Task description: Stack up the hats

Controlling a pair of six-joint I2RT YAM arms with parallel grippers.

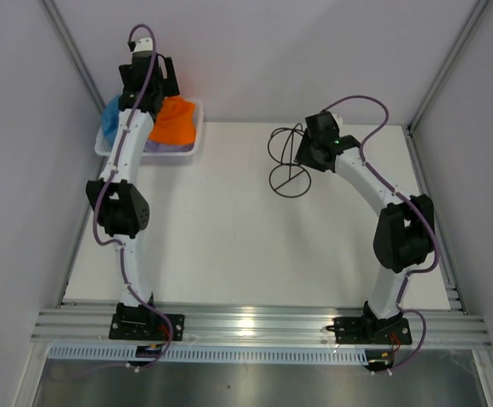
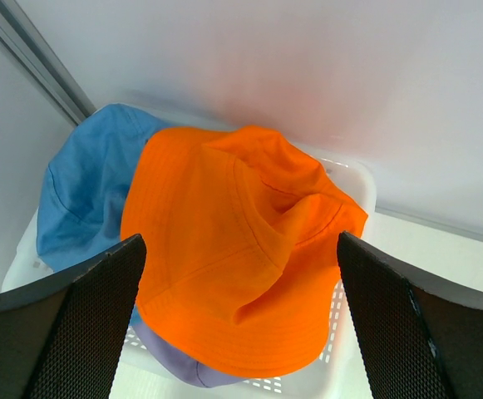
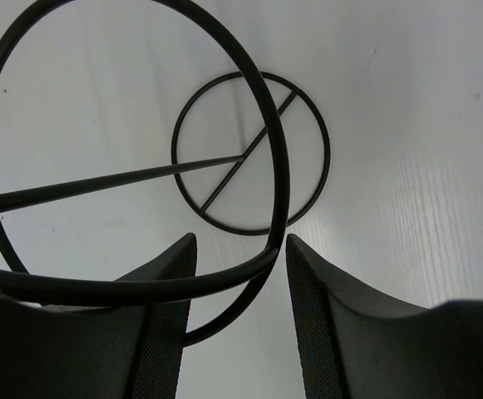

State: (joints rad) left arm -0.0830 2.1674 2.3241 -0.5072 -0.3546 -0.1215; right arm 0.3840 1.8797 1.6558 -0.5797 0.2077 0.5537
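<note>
The orange hat lies crumpled on top in the white mesh basket at the far left. The blue hat lies beside it to the left, and a strip of the lavender hat shows underneath. In the left wrist view the orange hat covers part of the blue hat and most of the lavender hat. The pale pink hat is out of view. My left gripper hangs wide open above the orange hat, apart from it. My right gripper is partly closed, with the wire stand's top ring passing between its jaws.
The thin black wire stand stands at mid-table, right of centre; its top ring and round base show in the right wrist view. The basket's rim sits close to the back wall and the left wall.
</note>
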